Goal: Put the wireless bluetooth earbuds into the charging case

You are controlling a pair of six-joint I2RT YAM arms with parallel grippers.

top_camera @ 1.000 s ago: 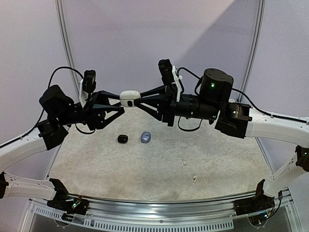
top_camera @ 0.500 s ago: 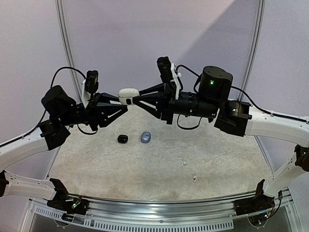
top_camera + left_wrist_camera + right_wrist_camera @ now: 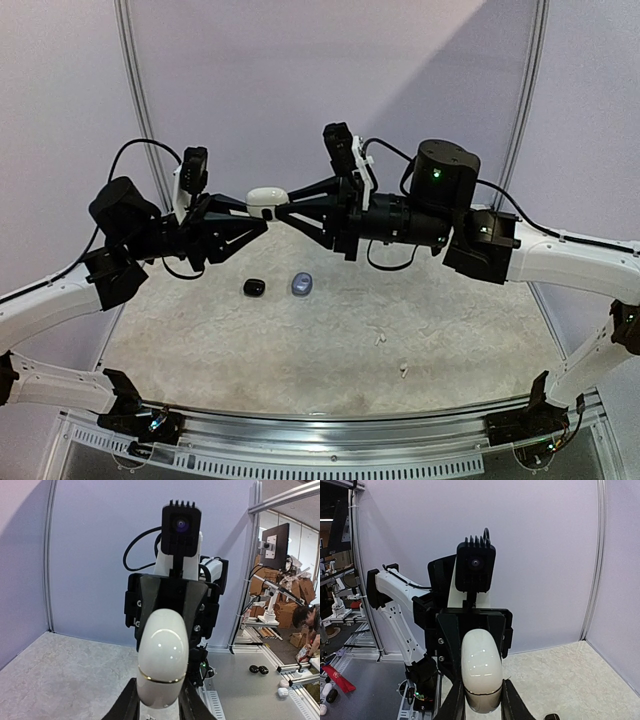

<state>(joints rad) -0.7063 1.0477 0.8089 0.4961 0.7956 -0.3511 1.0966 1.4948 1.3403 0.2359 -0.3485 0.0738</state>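
From above, a glossy white egg-shaped charging case (image 3: 265,200) hangs in mid-air over the far part of the speckled grey desk (image 3: 200,340). It is pinched from one end. Its long axis lies level, running left to right along the line between the two arms. The left arm's fingers (image 3: 225,215) are closing on its left end and the right arm's fingers (image 3: 315,192) are clamped on its right end. On the desk below, well apart from the held case, lie a small black rounded case (image 3: 254,287) and, just beside it, a blue-grey rounded case (image 3: 302,284). Two tiny white earbuds (image 3: 380,338) lie loose nearer the arms' bases, on the right.

In the left wrist view the white case (image 3: 162,655) points straight away from the camera. A thin gold seam rings it near the close end, and a dark finger (image 3: 127,705) is closing on each flank. Directly behind it, the right arm's black wrist block and camera (image 3: 181,525) block the view.

In the right wrist view the case (image 3: 481,665) again points away, squeezed between both fingers (image 3: 454,705). The left arm's camera (image 3: 476,565) faces back from behind it.
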